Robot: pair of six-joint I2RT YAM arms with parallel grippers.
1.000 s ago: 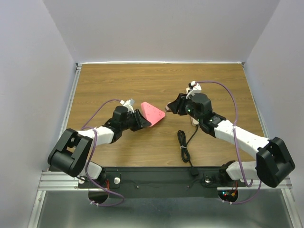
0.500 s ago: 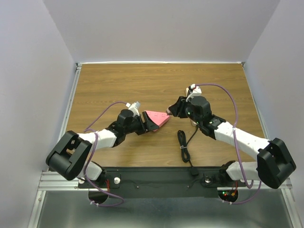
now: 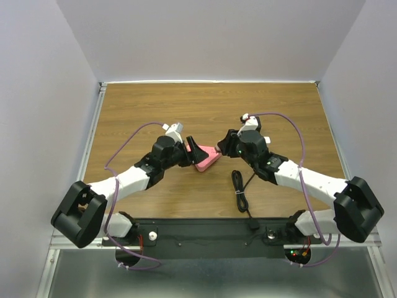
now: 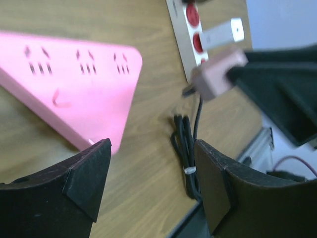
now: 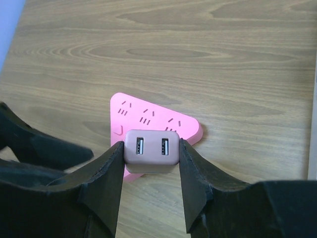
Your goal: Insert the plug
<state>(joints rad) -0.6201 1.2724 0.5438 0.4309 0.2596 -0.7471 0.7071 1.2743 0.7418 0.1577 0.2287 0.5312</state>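
From above, you see the strip point(image 3: 208, 159) lying flat mid-worktop point(image 3: 279, 105), well clear of every edge, with bare wood behind it. The left claw point(image 3: 197, 152) stands at its left side and the right claw point(image 3: 221, 146) is near its right corner. A coiled cable point(image 3: 239, 186) lies toward the front edge. At the left wrist, the jaws gape wide and grip nothing; the strip's corner sits by one finger point(image 4: 84, 173). At the right wrist, the claw pinches the plug point(image 5: 151, 147) by its sides, apart from the strip.
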